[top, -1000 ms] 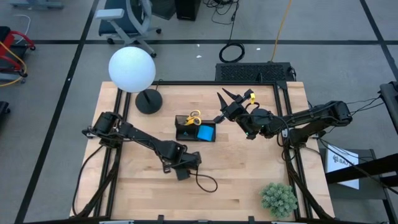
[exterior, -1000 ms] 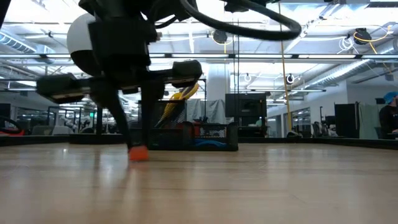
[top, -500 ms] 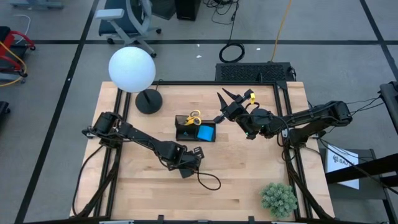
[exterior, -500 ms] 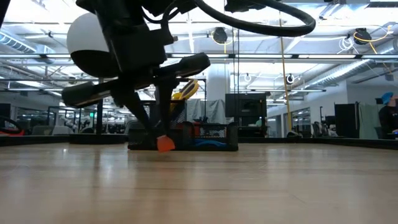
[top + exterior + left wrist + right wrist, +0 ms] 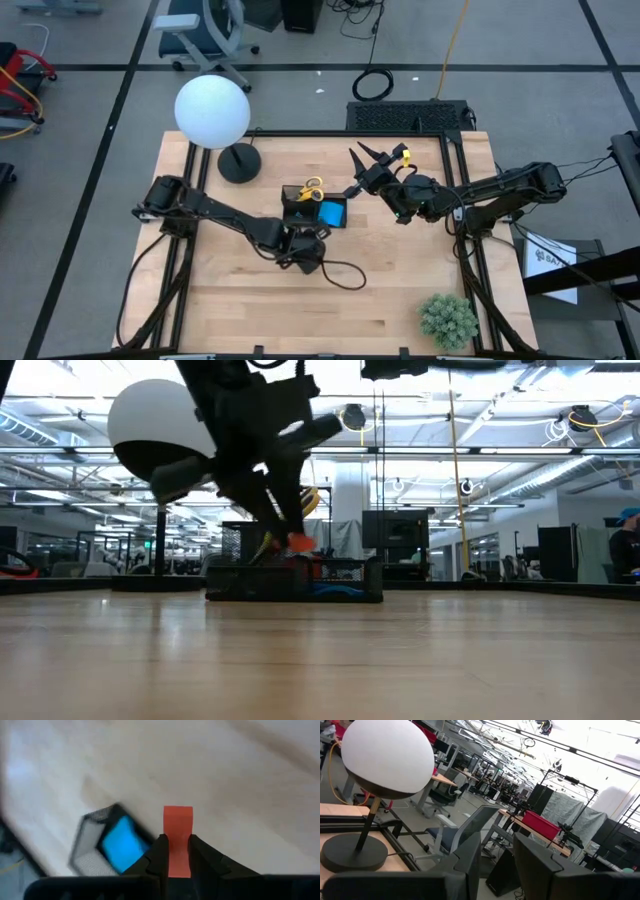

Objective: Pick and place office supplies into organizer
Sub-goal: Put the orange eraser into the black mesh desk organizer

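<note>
The black organizer stands at the table's middle, with yellow-handled scissors upright in it and a bright blue pad in its right compartment. My left gripper hovers just near of it, slanting down, shut on a small red eraser-like piece; the low view shows that piece raised above the table in front of the organizer. My right gripper waits open, raised to the right of the organizer and aimed at the room beyond the far edge. My left gripper pinches the red piece by its two long sides near its upper end, between the two fingers. The fingers come from above, slanting down, and lie along the piece. Its free end sticks out past the fingertips, and it is clear of the table.
A lamp with a white globe and a black round base stands at the far left. A green plant ball sits at the near right corner. A cable loop trails from my left arm over the wood.
My left gripper has risen and gone toward the organizer, rolling its wrist as it went. The red piece, low at the table a second ago, now hangs lifted clear in front of the organizer. My right arm has kept still.
</note>
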Robot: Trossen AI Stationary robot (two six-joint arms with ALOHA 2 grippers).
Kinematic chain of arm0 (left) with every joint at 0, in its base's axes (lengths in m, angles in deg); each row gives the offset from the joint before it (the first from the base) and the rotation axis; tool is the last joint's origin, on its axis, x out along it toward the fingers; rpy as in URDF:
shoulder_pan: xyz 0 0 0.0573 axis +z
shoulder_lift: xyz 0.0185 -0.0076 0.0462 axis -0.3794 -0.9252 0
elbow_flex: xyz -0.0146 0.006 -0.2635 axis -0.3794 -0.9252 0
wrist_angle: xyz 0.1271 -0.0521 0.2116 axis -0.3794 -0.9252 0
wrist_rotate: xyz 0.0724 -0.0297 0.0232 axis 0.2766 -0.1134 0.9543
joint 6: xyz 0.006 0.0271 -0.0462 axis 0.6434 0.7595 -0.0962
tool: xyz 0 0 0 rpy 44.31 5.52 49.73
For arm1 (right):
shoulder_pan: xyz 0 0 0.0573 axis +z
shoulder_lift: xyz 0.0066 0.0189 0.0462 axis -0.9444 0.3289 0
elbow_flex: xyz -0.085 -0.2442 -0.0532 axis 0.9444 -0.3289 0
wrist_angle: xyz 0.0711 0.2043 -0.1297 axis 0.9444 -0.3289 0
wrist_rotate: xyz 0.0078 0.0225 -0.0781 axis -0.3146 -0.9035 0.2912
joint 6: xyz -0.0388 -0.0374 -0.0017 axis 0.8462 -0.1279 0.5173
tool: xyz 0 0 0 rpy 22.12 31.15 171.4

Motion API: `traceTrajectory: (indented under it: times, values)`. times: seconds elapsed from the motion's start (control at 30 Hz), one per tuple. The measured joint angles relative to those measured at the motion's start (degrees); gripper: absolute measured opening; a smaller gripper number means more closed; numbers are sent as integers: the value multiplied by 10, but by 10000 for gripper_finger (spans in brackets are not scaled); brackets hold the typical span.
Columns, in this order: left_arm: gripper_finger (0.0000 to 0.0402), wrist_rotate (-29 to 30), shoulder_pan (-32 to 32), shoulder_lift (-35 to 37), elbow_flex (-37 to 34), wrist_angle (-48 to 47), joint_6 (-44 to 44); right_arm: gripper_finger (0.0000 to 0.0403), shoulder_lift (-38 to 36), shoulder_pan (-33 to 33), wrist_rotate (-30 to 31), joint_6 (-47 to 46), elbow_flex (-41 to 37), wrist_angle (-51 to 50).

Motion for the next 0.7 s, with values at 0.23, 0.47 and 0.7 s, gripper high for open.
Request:
traceTrajectory:
  times: [0.23, 0.47, 0.7]
  values:
    - [65, 26, 24, 32, 1, -37, -33, 105, 0, 0, 0, 0, 0, -3]
    - [65, 24, 49, 45, 0, -79, -65, 105, 0, 0, 0, 1, 0, -13]
    - [65, 21, 76, 45, 0, -100, -76, 105, 0, 0, 0, 0, 0, -17]
